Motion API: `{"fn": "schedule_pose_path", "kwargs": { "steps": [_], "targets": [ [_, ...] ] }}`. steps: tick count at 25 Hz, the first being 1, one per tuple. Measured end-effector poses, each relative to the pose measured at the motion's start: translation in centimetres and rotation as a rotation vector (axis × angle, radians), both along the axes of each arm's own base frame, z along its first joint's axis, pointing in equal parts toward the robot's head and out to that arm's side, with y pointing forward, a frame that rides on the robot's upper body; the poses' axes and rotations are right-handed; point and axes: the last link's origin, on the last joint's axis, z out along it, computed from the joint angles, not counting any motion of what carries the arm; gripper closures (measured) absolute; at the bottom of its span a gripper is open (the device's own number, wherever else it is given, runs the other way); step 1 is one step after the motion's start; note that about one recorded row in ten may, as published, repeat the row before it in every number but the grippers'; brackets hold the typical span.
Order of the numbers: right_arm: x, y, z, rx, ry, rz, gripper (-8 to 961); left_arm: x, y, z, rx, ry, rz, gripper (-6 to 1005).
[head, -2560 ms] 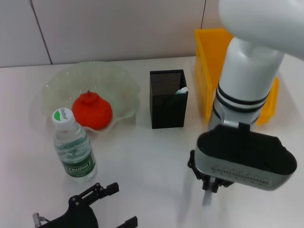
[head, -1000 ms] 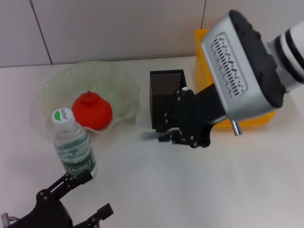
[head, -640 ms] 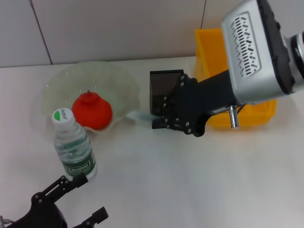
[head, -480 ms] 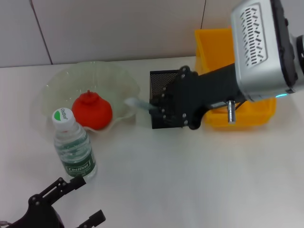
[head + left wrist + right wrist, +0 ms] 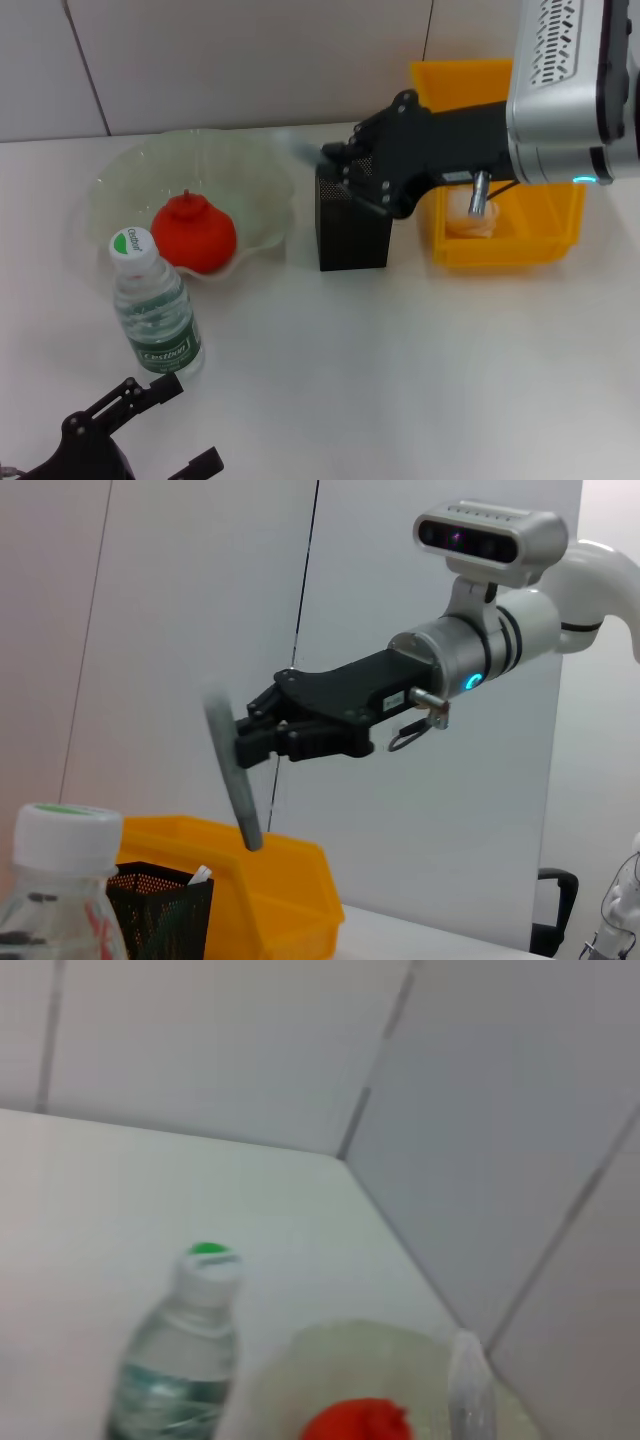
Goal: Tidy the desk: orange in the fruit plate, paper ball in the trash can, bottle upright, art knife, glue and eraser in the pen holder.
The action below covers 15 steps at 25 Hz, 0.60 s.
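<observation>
My right gripper [image 5: 337,166] is shut on the grey art knife [image 5: 300,146] and holds it in the air just above the black mesh pen holder [image 5: 352,238]. In the left wrist view the knife [image 5: 232,770] hangs blade-down from that gripper [image 5: 252,742] over the holder [image 5: 150,912]. The orange [image 5: 193,233] lies in the clear fruit plate [image 5: 245,170]. The bottle [image 5: 156,308] stands upright in front of the plate. A paper ball [image 5: 470,216] lies in the yellow trash can [image 5: 500,245]. Glue and eraser are hidden. My left gripper [image 5: 168,428] rests open at the near edge.
A white item [image 5: 200,877] pokes out of the pen holder. The trash can stands close on the holder's right side, the plate close on its left. White table surface [image 5: 400,350] stretches in front of them, with a wall behind.
My right gripper has risen from the table in front of the pen holder, swinging back and up with the knife to above the holder's rim. The left gripper has risen slightly.
</observation>
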Motion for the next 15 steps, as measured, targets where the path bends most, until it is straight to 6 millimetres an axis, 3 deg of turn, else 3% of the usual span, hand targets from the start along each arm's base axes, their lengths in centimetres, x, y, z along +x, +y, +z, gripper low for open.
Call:
{"fn": "schedule_pose_path", "kwargs": {
  "steps": [9, 15],
  "targets": [
    [0.5, 1.9, 0.6, 0.112, 0.153, -0.045, 843, -0.1, -0.1, 0.0, -0.002, -0.002, 0.008, 152],
    [1.0, 2.1, 0.3, 0.132, 0.212, -0.029, 843, 0.0, 0.0, 0.1, -0.002, -0.011, 0.012, 153]
  ]
}}
